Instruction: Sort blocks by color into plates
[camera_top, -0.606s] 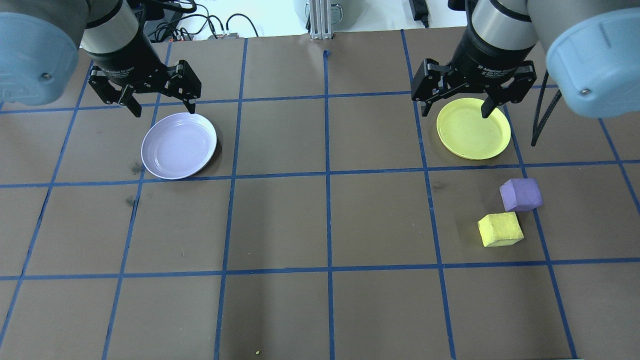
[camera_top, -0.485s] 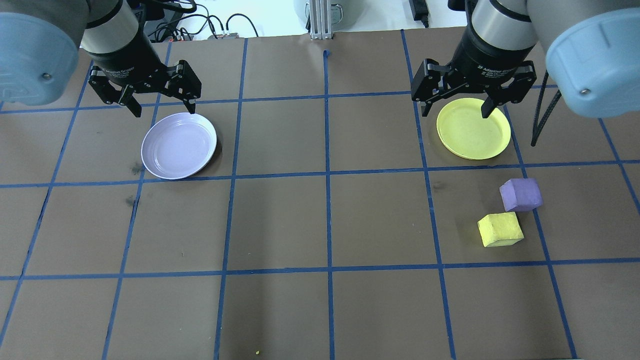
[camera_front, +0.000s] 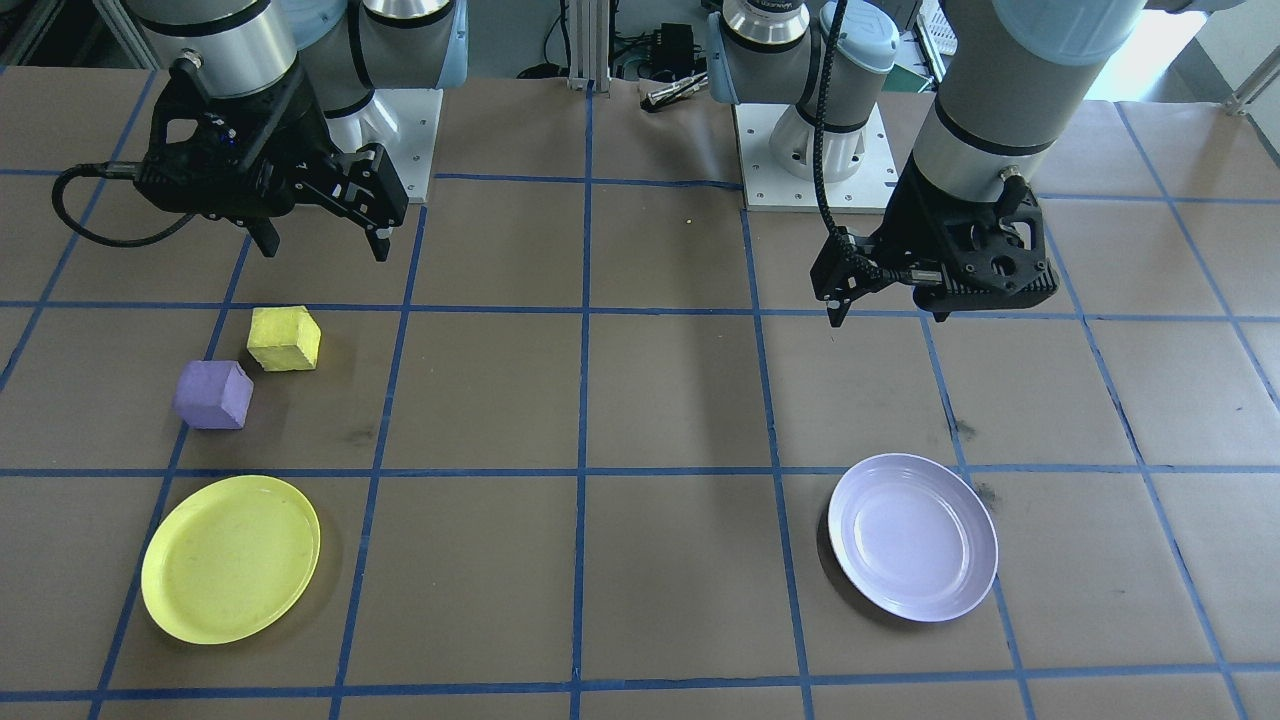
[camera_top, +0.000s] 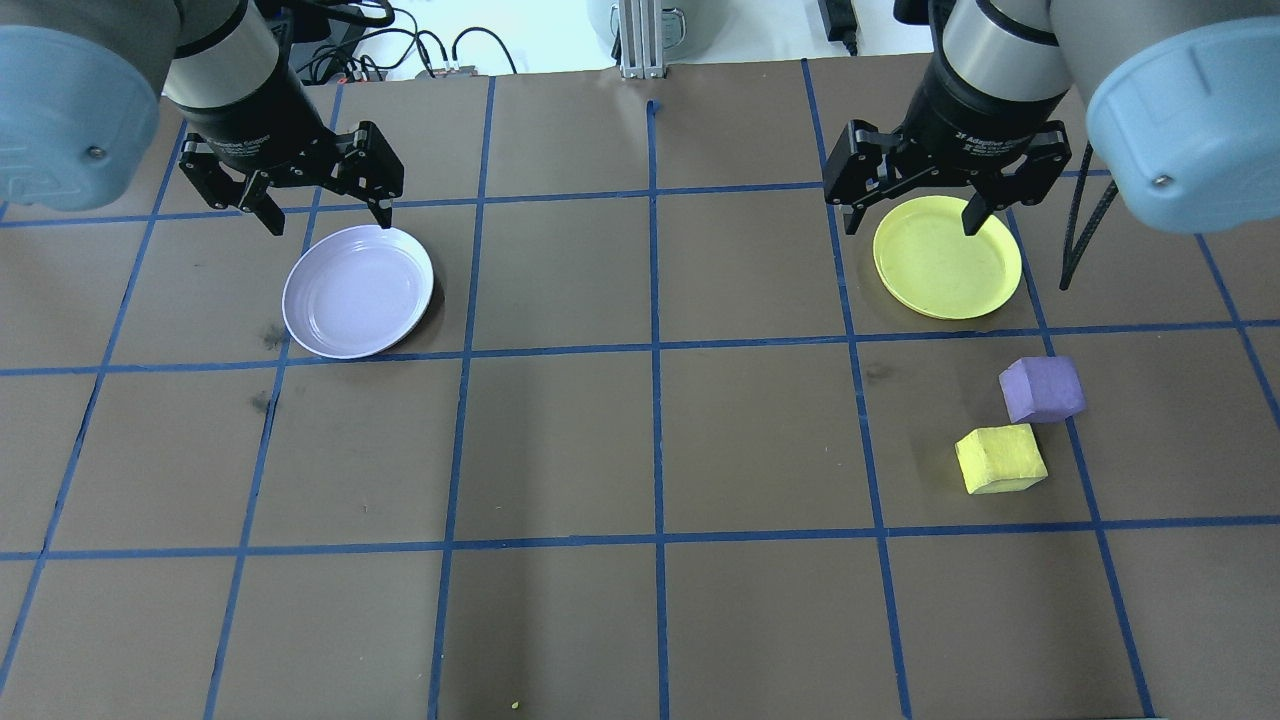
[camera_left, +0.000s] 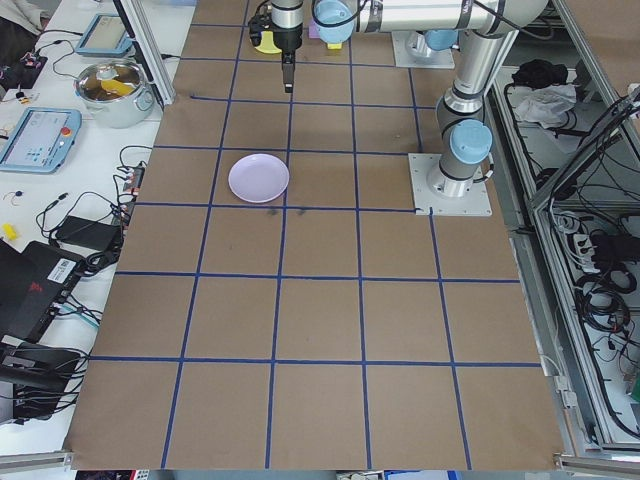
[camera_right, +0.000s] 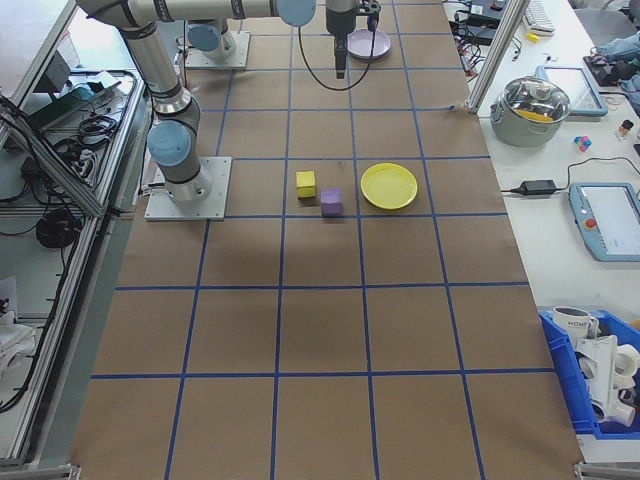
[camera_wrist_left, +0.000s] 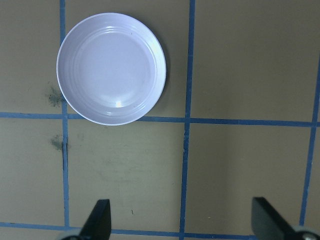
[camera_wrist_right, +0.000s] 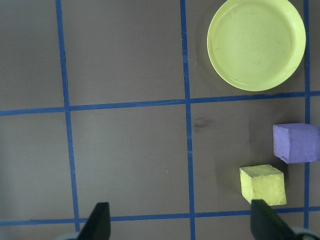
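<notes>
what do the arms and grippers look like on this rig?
Two matching arms: silver-grey tube links with pale blue joint caps. Each ends in a black wrist body and a black two-finger linkage gripper, left gripper and right gripper. White lettering, partly legible as "2F Adaptive Gripper", shows on the right one. A black cable hangs beside the right wrist. Both arms stand on white base plates.

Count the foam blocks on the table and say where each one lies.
2. The purple block lies nearest the yellow plate; the yellow block sits just beyond it. Neither is on a plate, and none seems hidden.

Table (camera_top: 640, 620) bears plates (camera_top: 358, 290) and blocks (camera_top: 1001, 459).
</notes>
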